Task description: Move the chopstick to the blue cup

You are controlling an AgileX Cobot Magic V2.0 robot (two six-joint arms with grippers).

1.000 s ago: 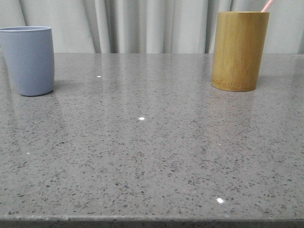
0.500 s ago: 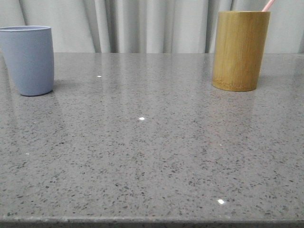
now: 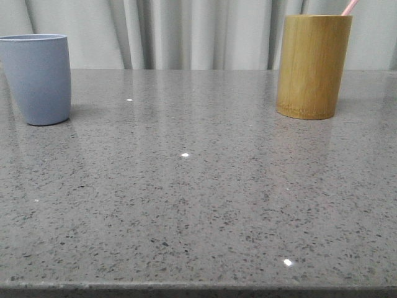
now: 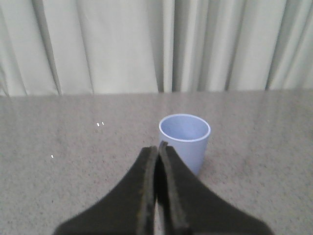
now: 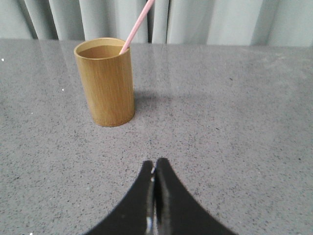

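The blue cup (image 3: 40, 77) stands upright at the table's far left and looks empty inside in the left wrist view (image 4: 185, 139). One pale pink chopstick (image 5: 137, 24) leans out of the tan bamboo holder (image 5: 105, 81) at the far right (image 3: 313, 65); only its tip (image 3: 350, 6) shows in the front view. My left gripper (image 4: 157, 149) is shut with nothing in it, hanging well back from the blue cup. My right gripper (image 5: 154, 166) is also shut and empty, well back from the holder. Neither gripper appears in the front view.
The grey speckled stone table (image 3: 198, 198) stretches between the two containers. Pale curtains (image 3: 186, 31) hang behind the table's far edge. The table's near edge runs along the bottom of the front view.
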